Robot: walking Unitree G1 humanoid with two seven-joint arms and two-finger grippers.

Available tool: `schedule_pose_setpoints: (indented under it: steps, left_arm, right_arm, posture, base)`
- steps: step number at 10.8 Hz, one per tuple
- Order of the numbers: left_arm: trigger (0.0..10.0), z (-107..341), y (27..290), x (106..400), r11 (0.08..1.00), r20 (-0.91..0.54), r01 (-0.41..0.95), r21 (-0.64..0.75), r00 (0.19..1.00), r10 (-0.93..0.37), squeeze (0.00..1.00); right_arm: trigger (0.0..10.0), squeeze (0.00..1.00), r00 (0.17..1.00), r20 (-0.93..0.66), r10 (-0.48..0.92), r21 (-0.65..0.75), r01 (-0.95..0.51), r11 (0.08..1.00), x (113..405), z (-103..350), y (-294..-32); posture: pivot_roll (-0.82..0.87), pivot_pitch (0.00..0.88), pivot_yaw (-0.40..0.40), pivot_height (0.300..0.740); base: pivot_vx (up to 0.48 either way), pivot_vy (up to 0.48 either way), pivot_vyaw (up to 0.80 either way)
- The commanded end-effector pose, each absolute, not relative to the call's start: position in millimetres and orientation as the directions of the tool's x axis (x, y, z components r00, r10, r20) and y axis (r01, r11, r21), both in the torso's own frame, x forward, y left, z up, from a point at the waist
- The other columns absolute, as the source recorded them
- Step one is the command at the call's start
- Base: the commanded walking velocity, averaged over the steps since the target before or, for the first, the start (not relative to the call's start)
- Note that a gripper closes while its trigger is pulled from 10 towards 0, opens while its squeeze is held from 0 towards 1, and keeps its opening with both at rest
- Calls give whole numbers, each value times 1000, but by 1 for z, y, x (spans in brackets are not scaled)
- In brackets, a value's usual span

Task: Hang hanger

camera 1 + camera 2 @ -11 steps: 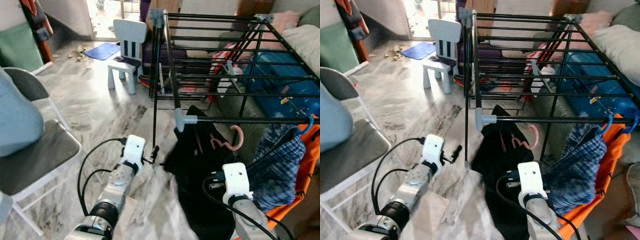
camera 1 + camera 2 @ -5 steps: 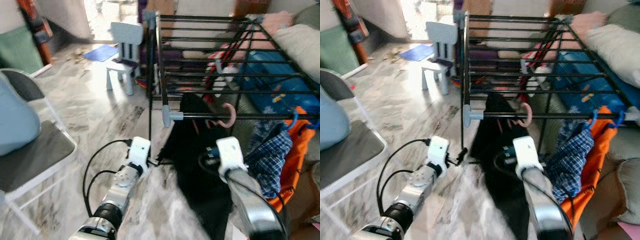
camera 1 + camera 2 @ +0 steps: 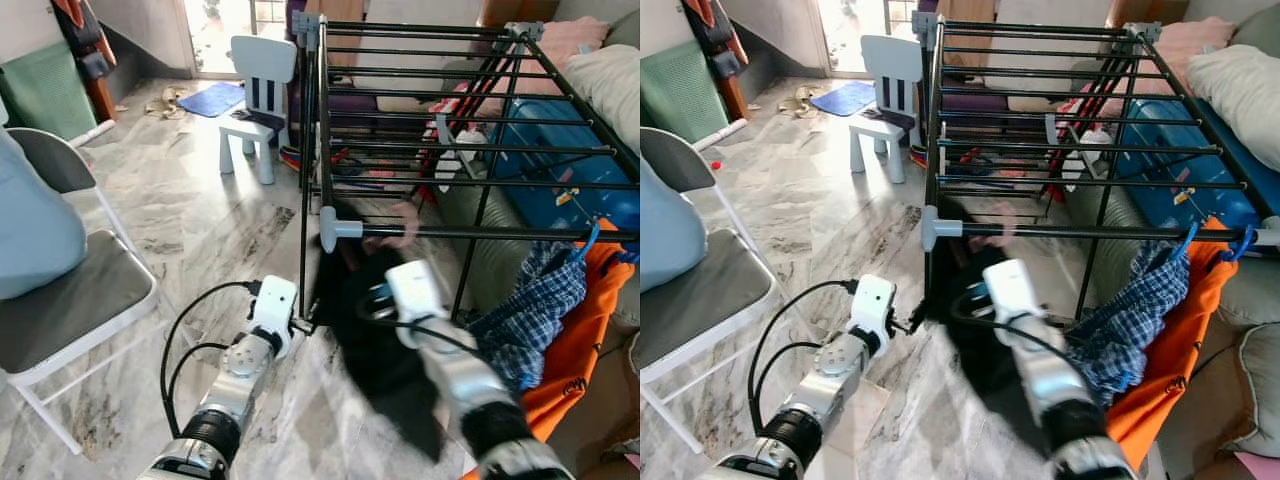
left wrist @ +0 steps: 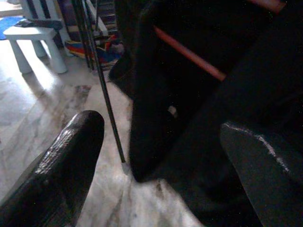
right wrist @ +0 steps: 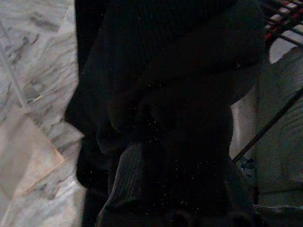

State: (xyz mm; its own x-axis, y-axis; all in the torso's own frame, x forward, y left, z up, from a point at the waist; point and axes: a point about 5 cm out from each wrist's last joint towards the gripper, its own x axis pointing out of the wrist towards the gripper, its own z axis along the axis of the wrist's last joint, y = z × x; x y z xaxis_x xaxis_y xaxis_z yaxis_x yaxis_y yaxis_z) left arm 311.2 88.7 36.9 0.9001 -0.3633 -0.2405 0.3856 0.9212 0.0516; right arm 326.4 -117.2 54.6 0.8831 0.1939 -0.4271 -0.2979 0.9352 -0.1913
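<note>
The right gripper (image 3: 385, 300) has swung toward the rack's corner over the last second, carrying the black garment (image 3: 385, 345) with it; it now sits just under the front rail (image 3: 480, 233), close to the grey corner joint (image 3: 333, 227). The pink hanger (image 3: 405, 215) hook, which earlier hung clear below the rail further along, is now right at the rail beside the joint, blurred, so whether it has caught is unclear. The right gripper's fingers are buried in black cloth in its wrist view, so their state cannot be told. The left gripper (image 4: 156, 156) has stayed low by the rack leg (image 3: 304, 250), fingers spread, holding nothing. Judged: the hang is at the hooking step, with release still to come.
</note>
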Motion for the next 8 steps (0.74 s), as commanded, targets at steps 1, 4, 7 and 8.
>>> schedule_pose_setpoints:
  steps: [1, 4, 7, 8]
  left_arm:
    - [10000, 39, 88, 312, 919, -239, 391, 56, 899, -368, 0]
    - [10000, 37, 86, 309, 912, -252, 406, 52, 889, -382, 0]
    - [10000, 34, 85, 307, 910, -268, 412, 44, 883, -386, 0]
    - [10000, 34, 85, 307, 908, -272, 418, 43, 879, -392, 0]
  right_arm:
    - [10000, 0, 903, -379, 200, -208, -294, 933, 335, 67, -114]
    - [10000, 0, 901, -416, 122, -129, -191, 973, 347, 64, -115]
    - [10000, 0, 891, -452, -55, -161, -20, 987, 349, 58, -147]
    - [10000, 0, 881, -457, -121, -128, 69, 989, 348, 56, -164]
  posture:
    - [82, 0, -73, 740]
    - [86, 0, -80, 740]
    - [93, 0, -88, 740]
    - [88, 0, -83, 740]
  base:
    - [0, 0, 0]
    - [0, 0, 0]
    - [0, 0, 0]
    - [0, 0, 0]
